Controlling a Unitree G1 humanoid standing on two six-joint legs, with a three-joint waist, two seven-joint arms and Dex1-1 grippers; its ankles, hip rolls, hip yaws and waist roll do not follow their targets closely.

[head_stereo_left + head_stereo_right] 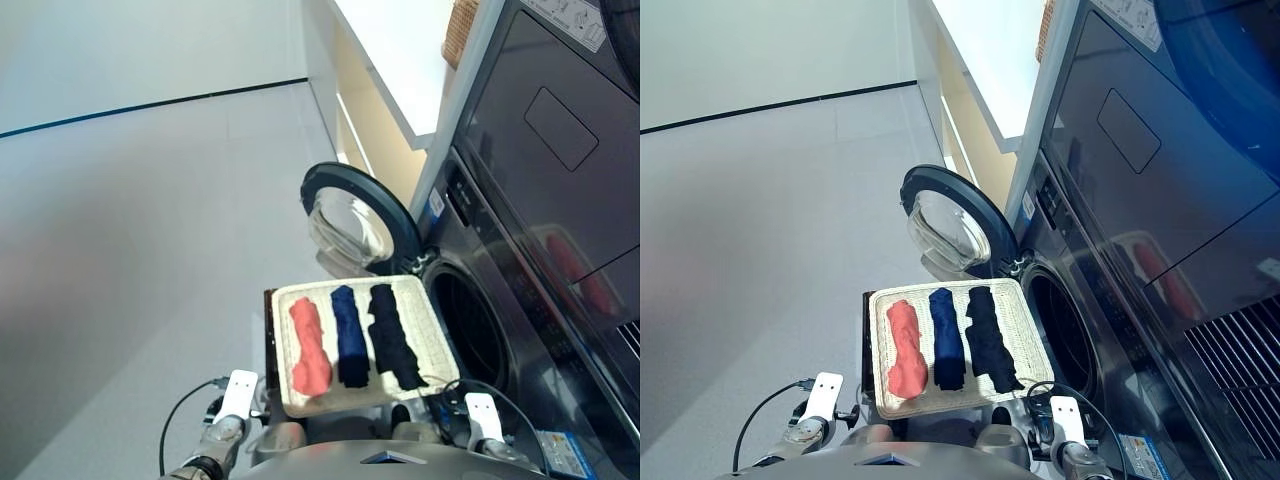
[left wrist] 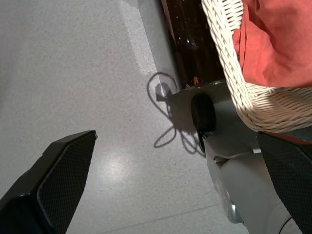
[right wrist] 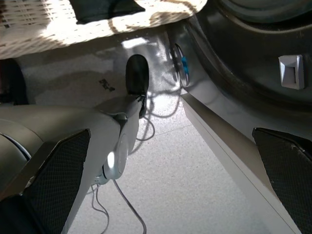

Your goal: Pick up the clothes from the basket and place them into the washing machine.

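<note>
Head views: three clothes (image 1: 350, 340), coral, navy, black, side by side in basket (image 1: 435, 335); washing machine (image 1: 480, 330) door open, drum empty. Nothing loaded yet.
Left wrist: left gripper (image 2: 180, 180) jaws apart, empty, beside basket corner.
Right wrist: right gripper (image 3: 170, 180) jaws apart, empty, near drum.

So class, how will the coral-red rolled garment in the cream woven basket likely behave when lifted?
The coral-red rolled fabric garment would probably sag and unroll, since it is soft, creased cloth. It looks light. Lying flat in the cream woven basket, it seems unlikely to roll.
</note>
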